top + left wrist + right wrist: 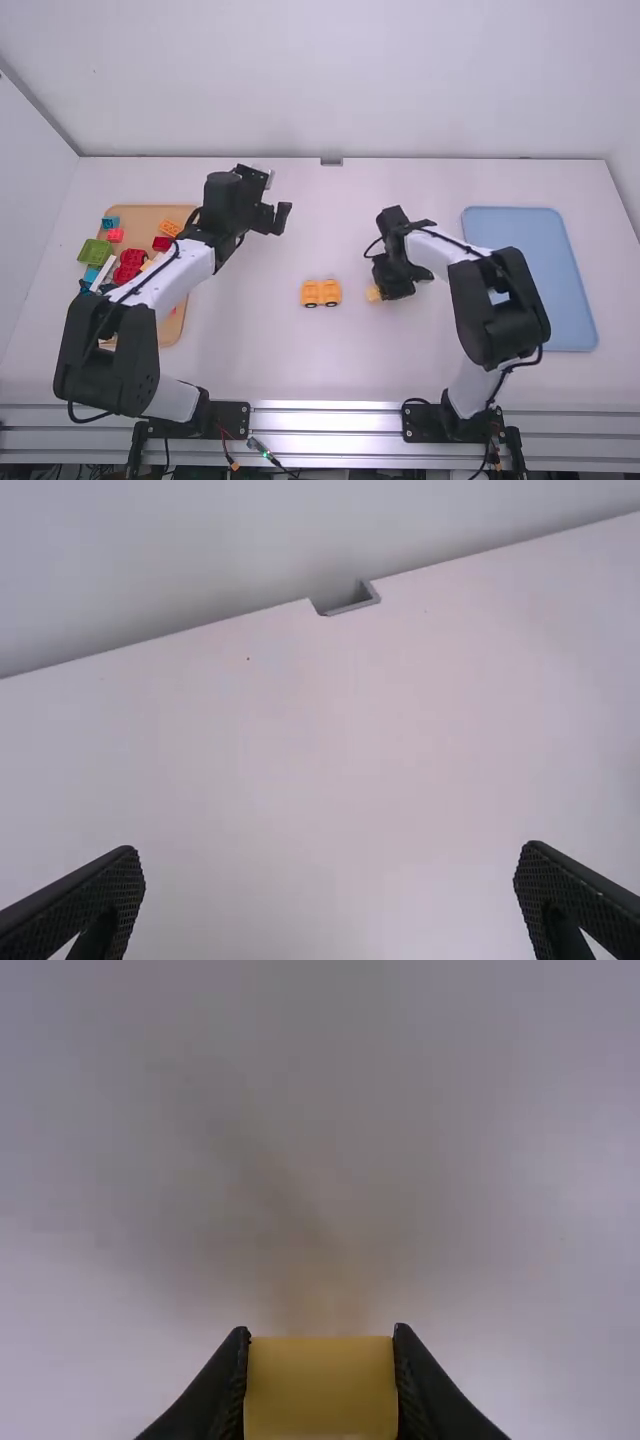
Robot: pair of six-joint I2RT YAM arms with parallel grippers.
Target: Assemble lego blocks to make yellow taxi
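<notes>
Wheeled base (pixel 321 292) down, midway between the table's (pixel 250 370) side edges; yellow block (pixel 321 1388) (roof, surely?) unattached, pinched by right gripper (pixel 321 1331); left gripper (pixel 330 865) gapes empty.

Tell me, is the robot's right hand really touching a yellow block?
Touching: the right wrist view shows the right hand gripping the yellow block between its two fingers.

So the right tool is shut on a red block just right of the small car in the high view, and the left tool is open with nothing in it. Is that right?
Not quite: the right wrist view shows the right tool shut on a yellow block, not a red one. The rest stands, car and open left tool included.
</notes>
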